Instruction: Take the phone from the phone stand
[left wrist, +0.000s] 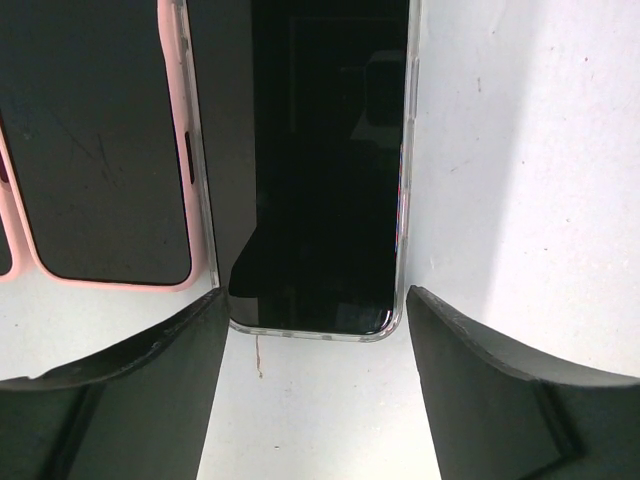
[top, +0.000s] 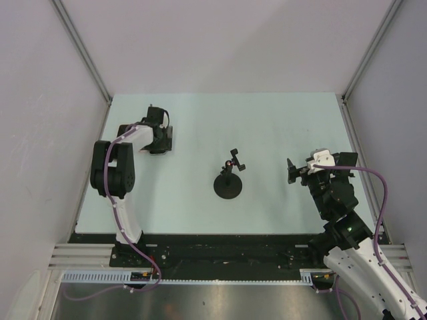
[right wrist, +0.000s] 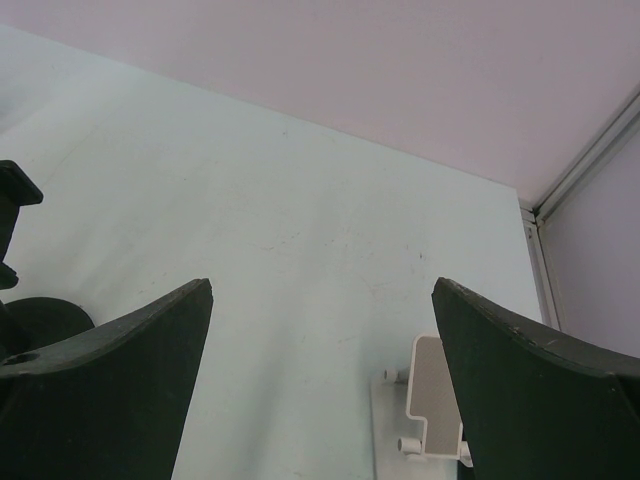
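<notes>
The phone (left wrist: 320, 170), in a clear case, is lying off the phone stand (top: 229, 181), well to the left of it and a little beyond it on the tabletop (top: 280, 127). The stand's clamp is sitting empty, so the removal is looking as good as done. A pink-cased phone (left wrist: 100, 150) is lying just beside it, with a dark strip between them.

It is likely handling as a stiff, flat, fairly light slab. The glass face is probably slick and easy to mark, while the case rim is offering better purchase. The place to hold it is across the two long edges near one end, never on the glass.

The left arm is reaching out to the left of the stand, elbow raised and wrist tipping down over the phone. The left tool (left wrist: 316, 292) is straddling the phone's near end, one fingertip at each long edge. I cannot tell whether it is pinching or standing just clear.

The right arm is sitting folded to the right of the stand, its right tool (top: 293, 172) pointing towards the stand, spread wide and gripping nothing
</notes>
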Robot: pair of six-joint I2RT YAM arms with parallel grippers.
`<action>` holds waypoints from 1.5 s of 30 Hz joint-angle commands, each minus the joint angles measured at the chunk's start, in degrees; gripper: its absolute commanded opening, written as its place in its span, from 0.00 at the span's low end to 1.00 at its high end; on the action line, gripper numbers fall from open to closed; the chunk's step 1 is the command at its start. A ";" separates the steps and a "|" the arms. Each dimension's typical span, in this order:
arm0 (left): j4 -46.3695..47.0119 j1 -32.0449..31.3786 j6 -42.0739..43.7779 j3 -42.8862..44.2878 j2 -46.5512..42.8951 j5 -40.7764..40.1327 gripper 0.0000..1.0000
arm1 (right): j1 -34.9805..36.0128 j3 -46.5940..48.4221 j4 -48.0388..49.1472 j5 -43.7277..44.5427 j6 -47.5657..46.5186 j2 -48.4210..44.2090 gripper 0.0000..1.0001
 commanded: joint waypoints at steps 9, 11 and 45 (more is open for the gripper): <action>0.45 -0.07 -5.31 0.69 -6.02 -0.01 0.83 | 0.43 -0.14 2.17 -0.88 -0.18 0.02 0.97; 0.54 -0.16 -10.06 -0.54 -8.56 0.08 0.84 | 0.43 -0.14 2.08 -0.97 -0.27 0.02 0.97; 9.33 1.16 -27.92 -8.28 -4.88 6.59 0.87 | 0.61 -0.23 1.82 -0.27 -0.54 -0.50 0.97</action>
